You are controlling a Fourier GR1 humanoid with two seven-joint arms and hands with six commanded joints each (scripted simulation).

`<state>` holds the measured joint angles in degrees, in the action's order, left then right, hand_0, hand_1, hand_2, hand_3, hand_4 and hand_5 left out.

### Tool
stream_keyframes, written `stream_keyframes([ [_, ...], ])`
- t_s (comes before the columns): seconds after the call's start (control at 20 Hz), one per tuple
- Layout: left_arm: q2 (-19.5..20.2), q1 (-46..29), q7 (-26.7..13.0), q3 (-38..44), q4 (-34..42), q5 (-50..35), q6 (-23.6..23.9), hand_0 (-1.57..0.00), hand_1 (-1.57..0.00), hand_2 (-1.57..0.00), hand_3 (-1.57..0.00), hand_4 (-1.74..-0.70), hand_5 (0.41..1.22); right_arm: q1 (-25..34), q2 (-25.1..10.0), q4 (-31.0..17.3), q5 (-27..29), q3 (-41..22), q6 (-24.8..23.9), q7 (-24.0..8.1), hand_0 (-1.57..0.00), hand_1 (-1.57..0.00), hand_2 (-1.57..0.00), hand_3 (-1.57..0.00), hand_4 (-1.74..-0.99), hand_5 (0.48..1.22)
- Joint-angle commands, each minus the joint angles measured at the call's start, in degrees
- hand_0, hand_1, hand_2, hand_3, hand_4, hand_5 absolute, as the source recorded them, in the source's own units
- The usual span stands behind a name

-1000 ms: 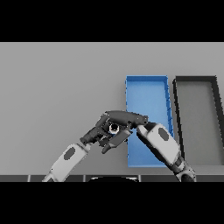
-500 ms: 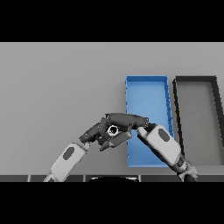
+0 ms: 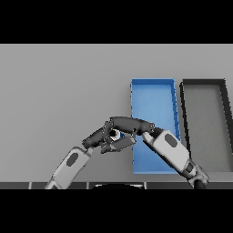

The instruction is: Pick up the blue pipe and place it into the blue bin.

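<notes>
Blue pipe point(image 3: 119, 135) is held above the grey desk point(image 3: 59, 91), just left of the blue bin point(image 3: 152, 109) – only a small part of it shows between the two dark hands. Right hand point(image 3: 129, 124) reaches left from the bin's edge with fingers curled over the pipe; left hand point(image 3: 102, 136) lies close beneath, fingers relaxed. A black bin point(image 3: 202, 123) stands just right of the blue one.

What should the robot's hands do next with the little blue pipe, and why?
Probably lift slightly and carry it toward the open blue rectangular bin. Both dark hands, left and right, meet around the small blue pipe, which sits just left of the bin's edge, not yet over it.
</notes>
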<state>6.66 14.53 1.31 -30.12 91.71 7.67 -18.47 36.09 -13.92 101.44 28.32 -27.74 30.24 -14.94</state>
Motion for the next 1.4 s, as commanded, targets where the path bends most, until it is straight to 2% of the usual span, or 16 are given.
stream_keyframes([
  [0.0, -0.1, 0.0, 0.1, 0.3, 1.0, -0.7, 0.0, -0.17, -0.17, -0.16, -0.16, -0.9, 0.836, 0.3, 0.4, -0.6, 0.0, 0.0, -0.6, -0.7, -1.57, -1.57, -1.57, -1.57, -1.488, 1.217],
  [0.05, -0.3, 0.0, -0.3, 0.4, 0.7, -0.8, 0.2, -0.14, -0.13, -0.13, -0.13, -0.88, 0.781, 0.6, 0.5, -0.4, 0.1, 0.2, -1.1, -1.1, -1.57, -1.57, -1.57, -1.57, -1.488, 1.218],
  [0.15, -0.9, -1.0, -1.4, 1.0, 0.7, -2.8, -0.1, -0.09, -0.08, -0.08, -0.08, -0.87, 0.697, -0.7, -0.1, 0.0, -1.1, -0.1, -0.5, 0.4, -1.57, -1.57, -1.57, -1.57, -1.487, 1.219],
  [0.3, -1.7, -1.3, -5.4, 1.8, 0.3, -3.7, 0.7, -0.05, -0.04, -0.04, -0.04, -0.89, 0.639, -1.0, 0.1, -0.3, -0.8, 0.2, -0.8, 1.0, -1.57, -1.57, -1.57, -1.57, -1.488, 1.22],
  [0.4, -1.9, -1.8, -7.4, 1.8, -0.3, -3.8, 0.8, -0.03, -0.03, -0.03, -0.03, -0.9, 0.609, 0.1, 0.6, -0.1, 5.2, 0.7, -2.2, -2.6, -1.57, -1.57, -1.57, -1.57, -1.489, 1.22],
  [0.5, -1.9, -2.5, -6.8, 1.6, 0.4, -4.3, 0.3, -0.02, -0.02, -0.02, -0.02, -0.91, 0.564, 1.6, 0.0, -0.2, 14.3, 2.1, -4.0, -6.3, -1.57, -1.57, -1.57, -1.57, -1.49, 1.221],
  [0.6, -1.6, -2.9, -6.7, 1.5, 0.7, -4.4, 0.1, -0.01, -0.01, -0.01, -0.01, -0.92, 0.527, 4.3, -0.6, 0.4, 21.6, 3.4, -8.2, -10.5, -1.57, -1.57, -1.57, -1.57, -1.491, 1.221],
  [0.7, -1.6, -3.1, -8.0, 1.6, 1.3, -4.3, 0.6, -0.01, -0.01, -0.01, -0.01, -0.92, 0.507, 8.6, -2.4, 1.4, 25.4, 5.3, -11.6, -11.8, -1.57, -1.57, -1.57, -1.57, -1.491, 1.221],
  [0.8, -1.6, -3.5, -8.3, 1.3, 2.1, -4.7, 0.4, 0.0, 0.0, 0.0, 0.0, -0.93, 0.496, 14.2, -3.7, 1.2, 28.6, 7.4, -13.9, -11.6, -1.57, -1.57, -1.57, -1.57, -1.493, 1.221],
  [0.95, -0.9, -3.9, -7.9, 1.3, 2.3, -4.2, 0.4, 0.0, 0.0, 0.0, 0.0, -0.92, 0.488, 21.3, -6.0, -4.2, 30.3, 10.7, -12.7, -9.3, -1.57, -1.57, -1.57, -1.57, -1.495, 1.221],
  [1.1, -0.5, -3.8, -7.9, 1.2, 3.1, -3.8, 0.4, 0.0, 0.0, 0.0, 0.0, -0.91, 0.486, 26.7, -9.0, -10.9, 29.3, 14.7, -17.7, -7.5, -1.57, -1.57, -1.57, -1.57, -1.496, 1.221],
  [1.15, -0.4, -3.7, -8.1, 1.1, 3.0, -3.6, 0.4, 0.0, 0.0, 0.0, 0.0, -0.9, 0.487, 27.8, -10.1, -13.1, 28.1, 15.3, -19.3, -7.5, -1.57, -1.57, -1.57, -1.57, -1.497, 1.221],
  [1.25, -0.2, -4.0, -8.7, 1.0, 3.4, -3.5, 0.4, 0.0, 0.0, 0.0, 0.0, -0.89, 0.486, 28.9, -11.0, -18.3, 24.6, 15.5, -19.5, -6.3, -1.57, -1.57, -1.57, -1.57, -1.498, 1.221],
  [1.35, 0.2, -3.7, -8.7, 1.8, 3.8, -4.4, 0.2, 0.0, 0.0, 0.0, 0.0, -0.89, 0.484, 28.6, -12.8, -23.0, 23.4, 16.8, -19.9, -6.3, -1.57, -1.57, -1.57, -1.57, -1.498, 1.221],
])
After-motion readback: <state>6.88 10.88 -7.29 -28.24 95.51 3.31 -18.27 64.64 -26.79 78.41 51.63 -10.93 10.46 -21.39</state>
